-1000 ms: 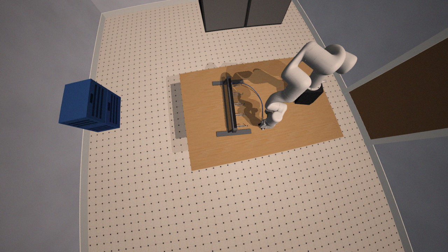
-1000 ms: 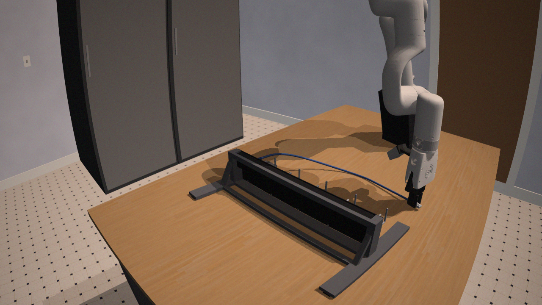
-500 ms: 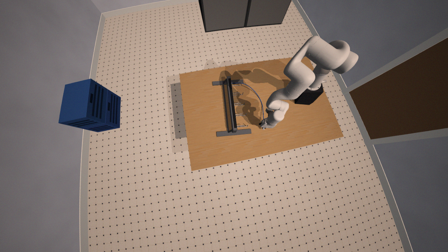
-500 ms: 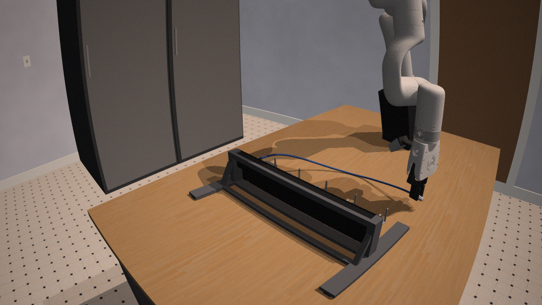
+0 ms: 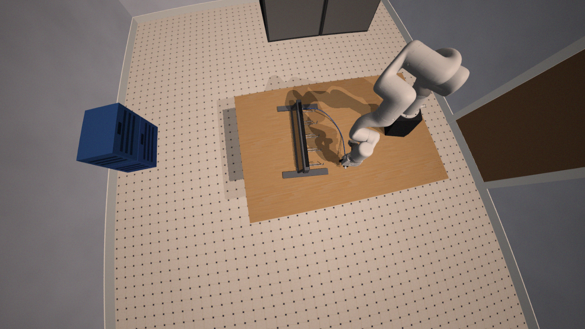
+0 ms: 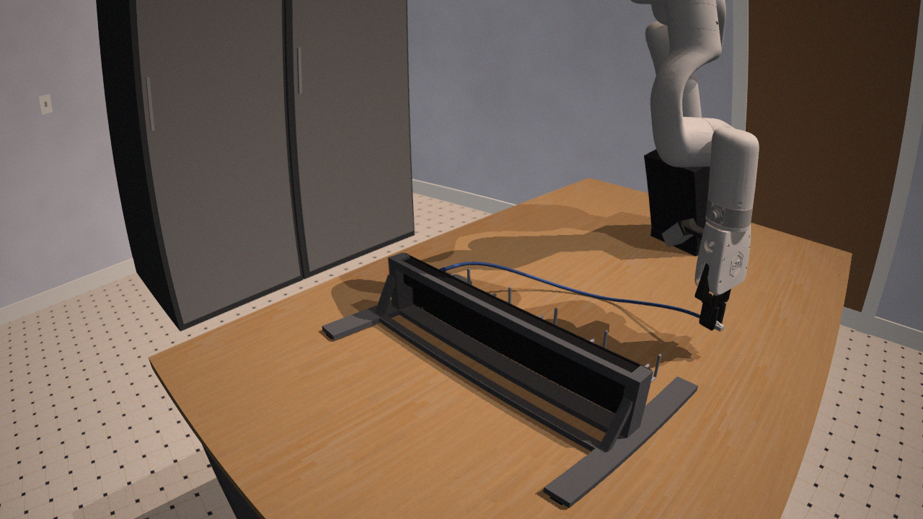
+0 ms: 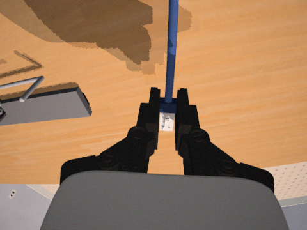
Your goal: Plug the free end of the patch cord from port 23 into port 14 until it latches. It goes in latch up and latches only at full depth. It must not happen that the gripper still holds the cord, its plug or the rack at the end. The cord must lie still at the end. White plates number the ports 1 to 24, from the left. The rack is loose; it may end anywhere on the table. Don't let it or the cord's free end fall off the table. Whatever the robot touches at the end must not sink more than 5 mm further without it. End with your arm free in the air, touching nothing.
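My gripper points down and is shut on the clear plug at the free end of the blue patch cord. It holds the plug a little above the table, on the side of the dark rack that faces the arm, near the rack's near foot. The cord arches back from the plug to the far end of the rack. The ports and their number plates are hidden in these views.
The wooden table bears the rack and the black arm base. Thin grey pegs stick up behind the rack. A grey cabinet and a blue box stand on the floor.
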`<action>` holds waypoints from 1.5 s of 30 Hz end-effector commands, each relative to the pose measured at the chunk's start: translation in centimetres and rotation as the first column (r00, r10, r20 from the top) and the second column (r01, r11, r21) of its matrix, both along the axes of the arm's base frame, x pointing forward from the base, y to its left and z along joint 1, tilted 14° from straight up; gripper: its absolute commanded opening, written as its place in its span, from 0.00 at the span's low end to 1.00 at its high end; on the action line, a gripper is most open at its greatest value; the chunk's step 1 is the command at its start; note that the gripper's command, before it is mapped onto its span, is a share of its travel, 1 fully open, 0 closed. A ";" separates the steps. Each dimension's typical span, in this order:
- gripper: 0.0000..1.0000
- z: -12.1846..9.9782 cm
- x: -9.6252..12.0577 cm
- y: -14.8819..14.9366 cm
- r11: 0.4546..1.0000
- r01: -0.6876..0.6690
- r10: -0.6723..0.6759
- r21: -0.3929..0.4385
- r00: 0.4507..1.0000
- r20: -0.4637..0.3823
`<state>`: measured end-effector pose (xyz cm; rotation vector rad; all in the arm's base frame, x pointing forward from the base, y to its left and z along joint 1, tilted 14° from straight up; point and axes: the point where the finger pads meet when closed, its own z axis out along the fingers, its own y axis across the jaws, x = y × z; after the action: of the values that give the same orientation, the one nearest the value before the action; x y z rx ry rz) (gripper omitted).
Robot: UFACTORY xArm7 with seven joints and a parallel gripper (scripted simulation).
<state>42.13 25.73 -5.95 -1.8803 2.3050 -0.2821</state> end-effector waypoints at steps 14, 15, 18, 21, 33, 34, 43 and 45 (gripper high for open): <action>0.00 0.7 -0.1 0.1 1.000 -0.001 0.001 0.002 1.000 0.002; 0.00 0.7 -0.1 0.1 1.000 -0.001 0.001 0.003 1.000 0.003; 0.00 0.7 -0.1 0.2 1.000 -0.001 0.001 0.003 1.000 0.003; 0.00 0.7 0.0 0.2 1.000 -0.001 0.001 0.003 1.000 0.003; 0.00 1.1 0.4 -0.7 0.999 0.047 -0.047 0.015 0.999 0.005; 0.00 1.1 0.4 -0.7 0.999 0.047 -0.047 0.015 0.999 0.005; 0.00 2.7 2.6 -5.2 0.957 0.280 -0.282 0.073 0.960 0.005; 0.00 3.1 3.2 -6.5 0.934 0.345 -0.347 0.089 0.938 0.002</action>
<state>44.04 21.60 -3.90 -1.5893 2.4924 -0.2550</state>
